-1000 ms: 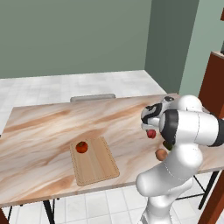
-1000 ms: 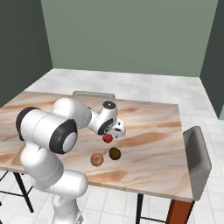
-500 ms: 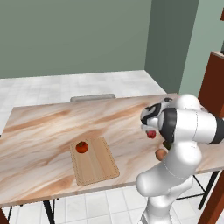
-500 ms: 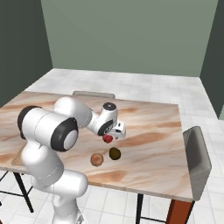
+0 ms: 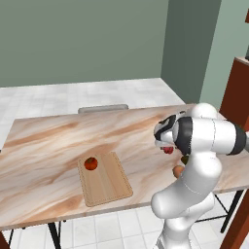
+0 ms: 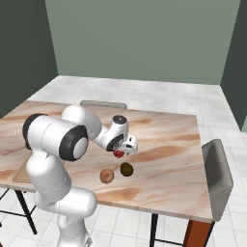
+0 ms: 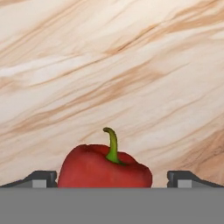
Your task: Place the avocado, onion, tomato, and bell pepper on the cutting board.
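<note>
A red bell pepper [image 7: 105,168] with a green stem lies on the marble table, and my gripper [image 7: 113,179] stands open around it, one fingertip on each side. From the side, the gripper [image 6: 121,150] hangs right over the bell pepper [image 6: 118,154]. The tan onion [image 6: 107,176] and the dark avocado [image 6: 126,169] lie just in front of it, near the table's front edge. Further left, the tomato [image 5: 90,163] rests on the far end of the wooden cutting board [image 5: 109,185]. My arm partly covers the bell pepper [image 5: 168,150] and the onion [image 5: 178,171].
A grey chair [image 6: 217,169] stands at the table's right end, and another chair back [image 5: 103,108] shows behind the far edge. A brown wooden cabinet [image 5: 238,97] rises to the right. The table's front edge [image 6: 144,205] runs close to the onion.
</note>
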You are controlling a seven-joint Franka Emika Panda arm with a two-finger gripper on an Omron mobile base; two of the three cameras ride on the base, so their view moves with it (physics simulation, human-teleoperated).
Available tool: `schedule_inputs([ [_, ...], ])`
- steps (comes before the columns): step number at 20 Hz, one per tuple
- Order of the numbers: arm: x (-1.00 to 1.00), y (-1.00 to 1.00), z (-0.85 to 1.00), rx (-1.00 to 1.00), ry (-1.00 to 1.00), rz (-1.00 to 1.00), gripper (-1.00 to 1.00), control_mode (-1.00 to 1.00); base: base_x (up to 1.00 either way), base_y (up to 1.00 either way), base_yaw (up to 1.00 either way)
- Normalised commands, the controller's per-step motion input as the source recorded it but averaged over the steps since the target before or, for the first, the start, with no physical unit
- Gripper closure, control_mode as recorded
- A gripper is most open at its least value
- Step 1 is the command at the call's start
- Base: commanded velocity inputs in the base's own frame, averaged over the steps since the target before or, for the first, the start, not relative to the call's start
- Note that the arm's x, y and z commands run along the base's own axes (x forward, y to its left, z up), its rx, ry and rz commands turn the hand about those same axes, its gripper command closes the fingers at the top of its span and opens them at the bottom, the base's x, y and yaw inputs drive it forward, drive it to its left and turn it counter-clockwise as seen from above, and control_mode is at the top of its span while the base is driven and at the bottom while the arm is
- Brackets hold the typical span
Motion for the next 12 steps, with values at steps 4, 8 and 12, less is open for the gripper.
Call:
schedule_inputs([
  [4,0.09,0.06,-0.17,0.0,0.0,-0.01,1.0,-1.0,0.0,0.0,0.0],
  [8,0.08,0.04,-0.08,0.0,0.0,-0.01,1.0,-1.0,0.0,0.0,0.0],
  [12,0.02,0.02,0.0,0.0,0.0,0.0,1.0,-1.0,0.0,0.0,0.0],
])
